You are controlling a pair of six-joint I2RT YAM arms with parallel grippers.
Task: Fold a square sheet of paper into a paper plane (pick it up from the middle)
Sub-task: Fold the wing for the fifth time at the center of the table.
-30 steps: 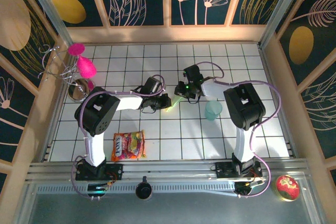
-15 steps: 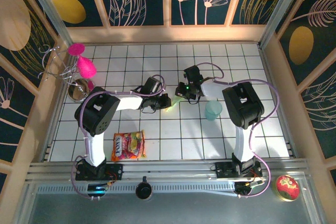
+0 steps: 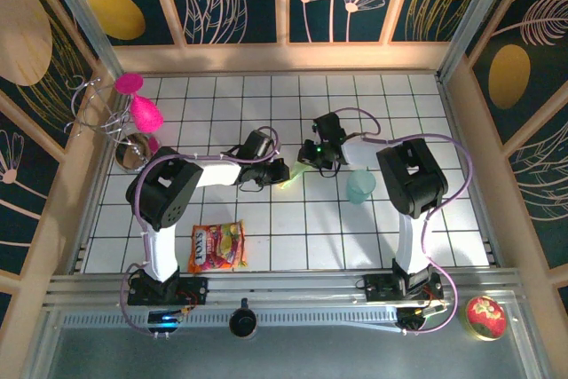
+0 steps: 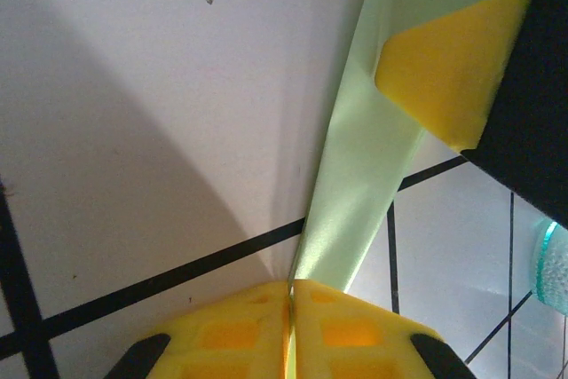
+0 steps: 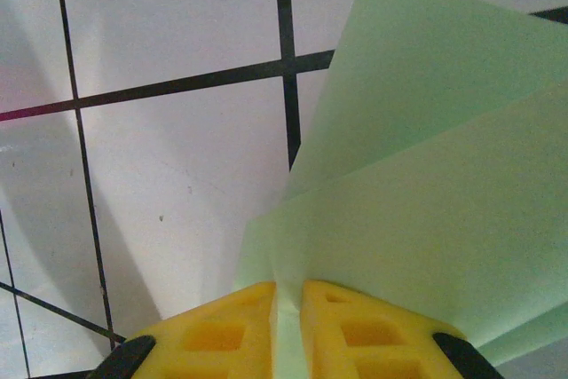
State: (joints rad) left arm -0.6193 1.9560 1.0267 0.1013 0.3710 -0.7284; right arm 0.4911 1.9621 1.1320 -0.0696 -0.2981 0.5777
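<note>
The square sheet of paper [image 3: 296, 171] is pale mint green and folded into layers, held just above the tiles mid-table between both grippers. My left gripper [image 3: 283, 172] is shut on one thin edge of the paper [image 4: 359, 193], its yellow fingertips [image 4: 222, 335] pressed together. My right gripper [image 3: 307, 162] is shut on the other side, where the paper's [image 5: 435, 193] layers fan out from between its yellow pads [image 5: 222, 335]. One right pad [image 4: 444, 68] shows in the left wrist view, against the paper. I cannot tell whether it has a plane's shape.
A translucent teal cup [image 3: 360, 186] stands just right of the right gripper. A candy bag [image 3: 216, 246] lies near the left arm's base. Pink objects [image 3: 146, 114], a metal bowl [image 3: 132, 153] and a wire rack [image 3: 89, 104] crowd the far left edge.
The right wrist has shifted very slightly. The left arm and the paper stay where they were.
</note>
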